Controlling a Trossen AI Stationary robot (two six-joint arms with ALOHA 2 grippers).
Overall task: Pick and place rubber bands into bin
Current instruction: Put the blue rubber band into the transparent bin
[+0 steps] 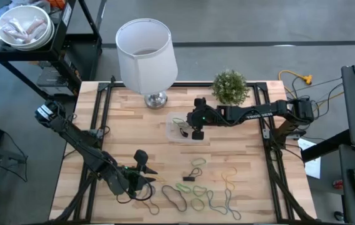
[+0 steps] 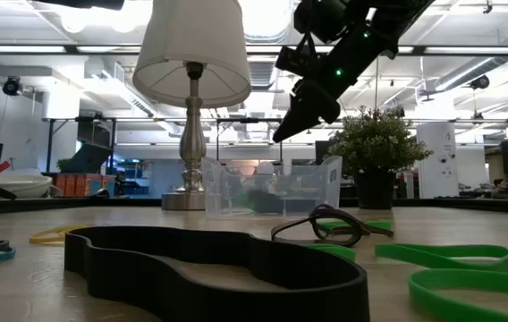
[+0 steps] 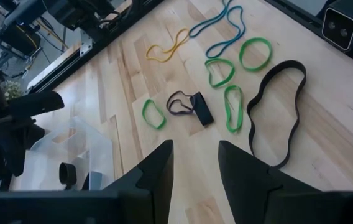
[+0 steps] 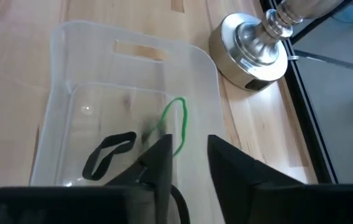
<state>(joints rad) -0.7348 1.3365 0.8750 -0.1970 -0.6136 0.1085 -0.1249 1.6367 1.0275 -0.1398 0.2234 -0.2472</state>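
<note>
Several rubber bands (image 1: pixel 193 187) in green, yellow, blue and black lie flat on the wooden table near its front edge, among them a big black loop (image 3: pixel 276 106) and green loops (image 3: pixel 219 71). The clear bin (image 1: pixel 182 129) stands mid-table by the lamp's foot, with a black band (image 4: pixel 108 152) on its floor. My right gripper (image 4: pixel 189 155) hangs open over the bin, slanting down. A green band (image 4: pixel 176 124) shows in the bin well below one fingertip. My left gripper (image 3: pixel 195 155) hovers open over the near left part of the table, short of the bands. My right gripper has the green band well below its fingers, inside the bin. The band touches neither finger and is loose. Nothing sits between the two fingers.
A white-shaded lamp (image 1: pixel 146 50) with a metal foot (image 4: pixel 251 53) stands just behind the bin, and a small potted plant (image 1: pixel 230 86) at the back right. A small black block (image 3: pixel 201 107) with a dark band lies among the loops. A white bowl (image 1: pixel 22 26) sits off-table, far left.
</note>
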